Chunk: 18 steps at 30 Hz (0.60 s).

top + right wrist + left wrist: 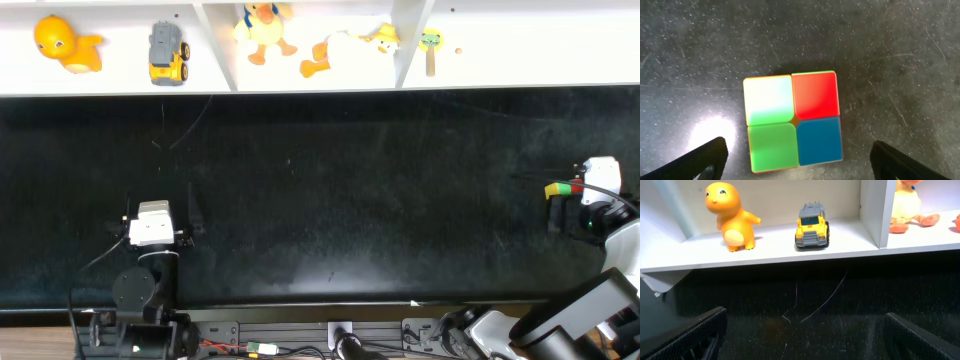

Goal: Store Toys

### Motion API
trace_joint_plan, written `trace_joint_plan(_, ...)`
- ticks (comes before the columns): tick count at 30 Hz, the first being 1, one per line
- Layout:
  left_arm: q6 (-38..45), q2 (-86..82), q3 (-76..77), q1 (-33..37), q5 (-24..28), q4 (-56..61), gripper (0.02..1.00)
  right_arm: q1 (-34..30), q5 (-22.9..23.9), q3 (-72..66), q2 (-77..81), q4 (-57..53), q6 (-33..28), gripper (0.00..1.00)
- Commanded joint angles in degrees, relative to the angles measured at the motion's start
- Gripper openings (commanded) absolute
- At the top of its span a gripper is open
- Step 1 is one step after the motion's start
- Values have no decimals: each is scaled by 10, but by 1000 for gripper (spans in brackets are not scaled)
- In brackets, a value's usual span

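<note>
Well, starting at about 8 o'clock on the black table (350, 170), my left gripper (800, 341) sits raised with its fingers spread wide and nothing between them, facing the white shelf (300, 85) at 12 o'clock; I judge it is parked clear of the work. In the shelf's left bay stand a smooth, rounded orange dinosaur (731, 216) and, at its 3 o'clock, a hard yellow truck (812, 226); the next bay holds a soft plush duck (265, 30), so those toys look stored already. Over at 3 o'clock on the table, my right gripper (797, 159) hangs straight above the puzzle cube (792, 121), fingers wide on either side, not touching it. The cube lies flat on the scuffed, speckled tabletop, its glossy square tiles white, red, green and blue, and its flat sides suit a squeeze.
</note>
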Motion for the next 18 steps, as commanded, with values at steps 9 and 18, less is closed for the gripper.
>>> trace_joint_plan(9,9,-7,0,-3,4,-2,998,2,-45,-1,5,3,24,888)
trace_joint_plan(18,9,-7,0,-3,4,-2,998,2,-49,-1,23,9,28,873)
